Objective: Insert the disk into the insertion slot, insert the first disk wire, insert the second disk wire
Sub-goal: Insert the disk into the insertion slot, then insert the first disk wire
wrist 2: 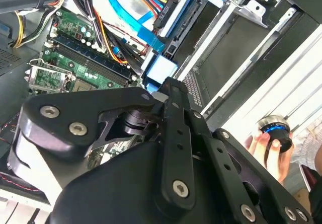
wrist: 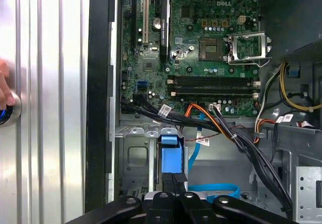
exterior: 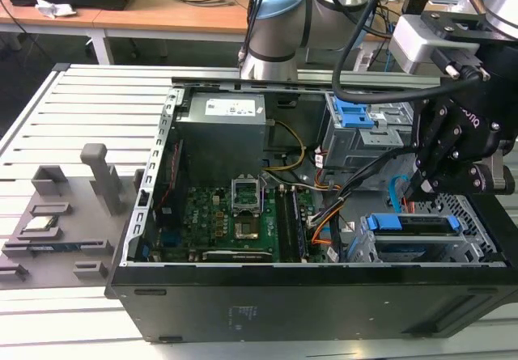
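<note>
- The open computer case (exterior: 243,311) lies on its side on the slotted metal tabletop (exterior: 97,109), with the motherboard (exterior: 235,222) facing up.
- The disk (exterior: 413,223) sits in the insertion slot (exterior: 366,253), the low grey cage at the exterior view's right, near the case's front edge in that view. Its blue carrier shows along the top.
- The taller cage (exterior: 364,133) with blue latches stands farther back.
- The end effector (exterior: 419,184) hangs just above the disk. In the first wrist view its fingers are drawn narrow, side by side, with nothing visible between them, and the tips are at the carrier's blue end.
- A blue flat wire (wrist: 216,188) loops just beside the disk, soft and loose. Whether any wire is seated in the disk cannot be told.
- Judgement on handling: the disk is stiff and fairly heavy for its size but sensitive to shock, while its plastic carrier will flex a little. Pressure is best put squarely on the carrier's end or side rails, away from the label face and connector edge.
- Judgement on the wires: they are limp and springy, so the rigid plug body is the place to hold them, not the ribbon.
- A person's hand (wrist 2: 261,146) rests on a round knob outside the case.
</note>
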Robot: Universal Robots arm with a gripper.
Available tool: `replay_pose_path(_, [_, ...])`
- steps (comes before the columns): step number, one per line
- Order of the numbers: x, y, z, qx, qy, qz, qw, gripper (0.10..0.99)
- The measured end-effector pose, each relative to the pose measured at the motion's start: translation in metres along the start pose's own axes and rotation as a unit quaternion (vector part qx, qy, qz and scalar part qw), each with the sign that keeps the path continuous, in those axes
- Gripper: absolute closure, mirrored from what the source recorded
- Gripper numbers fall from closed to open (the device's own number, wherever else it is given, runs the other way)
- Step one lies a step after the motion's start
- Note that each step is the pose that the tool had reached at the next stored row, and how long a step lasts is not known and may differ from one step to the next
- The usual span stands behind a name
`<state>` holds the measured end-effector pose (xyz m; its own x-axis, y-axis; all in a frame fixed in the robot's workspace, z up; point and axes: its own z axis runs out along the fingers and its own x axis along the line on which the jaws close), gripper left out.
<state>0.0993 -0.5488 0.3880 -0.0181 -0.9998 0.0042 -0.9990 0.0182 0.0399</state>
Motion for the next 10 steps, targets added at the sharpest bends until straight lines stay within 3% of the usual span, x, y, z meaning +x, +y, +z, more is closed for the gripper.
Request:
replay_pose_path(7, [0.0000,-0.0003,0.0003,0.0000,-0.0001,0.000,1.0000,0.980])
replay_pose_path(10, [-0.0003,-0.0133,0.0003,-0.0001,0.0000,0.000,1.0000,0.980])
